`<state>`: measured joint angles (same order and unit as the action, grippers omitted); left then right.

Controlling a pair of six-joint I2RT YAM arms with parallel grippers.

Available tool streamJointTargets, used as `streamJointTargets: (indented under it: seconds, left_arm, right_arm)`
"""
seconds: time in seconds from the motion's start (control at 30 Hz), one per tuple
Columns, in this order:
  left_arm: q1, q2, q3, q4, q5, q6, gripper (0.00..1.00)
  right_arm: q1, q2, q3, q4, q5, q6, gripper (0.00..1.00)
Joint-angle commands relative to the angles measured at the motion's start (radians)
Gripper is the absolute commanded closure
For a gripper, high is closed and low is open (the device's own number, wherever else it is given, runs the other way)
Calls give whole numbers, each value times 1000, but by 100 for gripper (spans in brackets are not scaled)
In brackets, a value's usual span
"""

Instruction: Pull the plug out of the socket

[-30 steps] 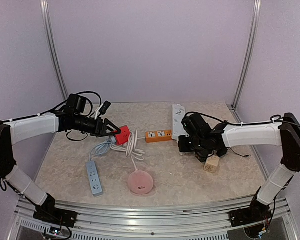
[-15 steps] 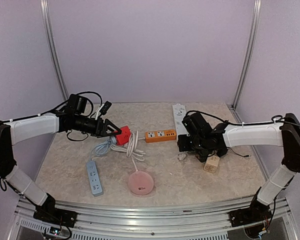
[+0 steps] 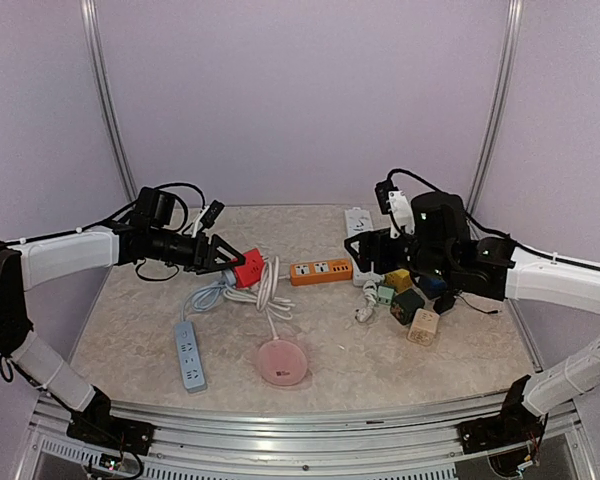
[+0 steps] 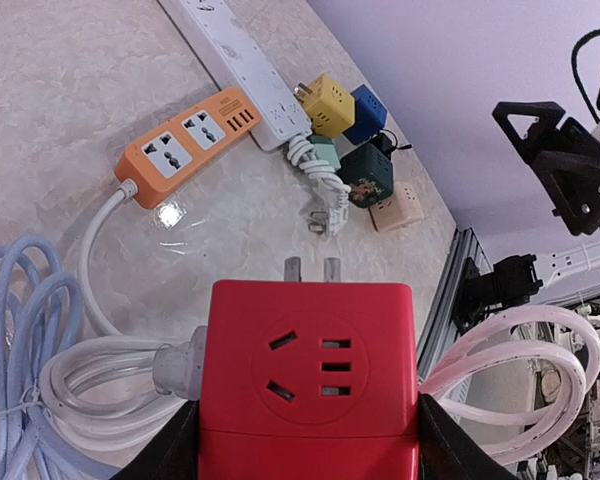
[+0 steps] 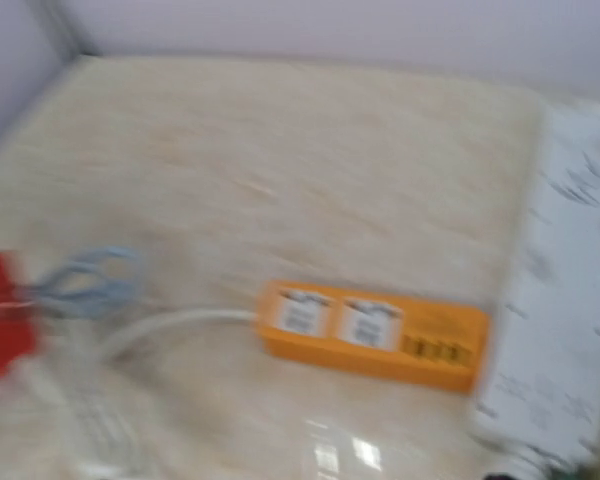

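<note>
1. Between the fingers of the left end effector [image 3: 228, 262] sits the red socket cube [image 4: 308, 370]. The fingers are partly closed on its two sides and hold it well above the tabletop [image 3: 140, 330], left of centre.
2. A pale plug [image 4: 177, 368] is seated in the cube's side face, and its white cable [image 4: 90, 390] coils on the tabletop beneath.
3. Well apart from the cube, the right end effector [image 3: 362, 252] hangs raised near the orange power strip [image 3: 316, 271]. Its fingers look parted with nothing between them, and its own camera view is blurred.
4. The socket looks braced, but the plug is not yet gripped.
5. Next, the right end effector likely needs to cross to the cube and close on the plug's body rather than the cable. It should then pull straight out along the pins while the left holds firm.
</note>
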<state>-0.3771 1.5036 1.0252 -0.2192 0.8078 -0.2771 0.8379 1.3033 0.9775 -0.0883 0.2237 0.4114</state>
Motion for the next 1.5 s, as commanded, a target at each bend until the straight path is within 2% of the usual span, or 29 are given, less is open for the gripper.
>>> streamJointTargets:
  seconds: [0.0, 0.4, 0.53, 0.6, 0.67, 0.73, 0.8, 0.93, 1.1, 1.33, 1.4, 1.47]
  left_arm:
    - [-5, -13, 65, 142, 57, -89, 81]
    - [-10, 30, 55, 199, 24, -155, 81]
    - [-10, 27, 38, 234, 54, -158, 81]
    - [-7, 20, 34, 246, 64, -152, 81]
    - [-2, 10, 30, 249, 72, -148, 81]
    - [11, 0, 22, 255, 77, -149, 80]
    - [21, -14, 11, 268, 86, -154, 81]
    - [29, -33, 0, 310, 148, -159, 81]
    - [29, -41, -6, 378, 274, -161, 81]
    - [28, -37, 2, 377, 335, -156, 80]
    - [37, -27, 11, 352, 309, -165, 81]
    - [55, -5, 18, 321, 285, -183, 81]
  right_arm:
    - [96, -15, 62, 69, -58, -115, 22]
    - [273, 241, 266, 109, -71, -99, 20]
    - [299, 356, 362, 17, 34, -84, 21]
    - [300, 399, 402, -38, 89, -64, 24]
    - [299, 425, 423, -89, 148, -30, 35]
    - [297, 424, 412, -103, 184, -5, 49]
    - [285, 406, 376, -90, 184, 29, 58]
    - [220, 363, 275, -30, 85, 112, 68]
    - [141, 354, 179, 57, -54, 191, 71]
    - [81, 345, 109, 155, -141, 206, 73]
    - [78, 331, 106, 160, -148, 178, 71]
    - [78, 300, 94, 174, -160, 134, 63]
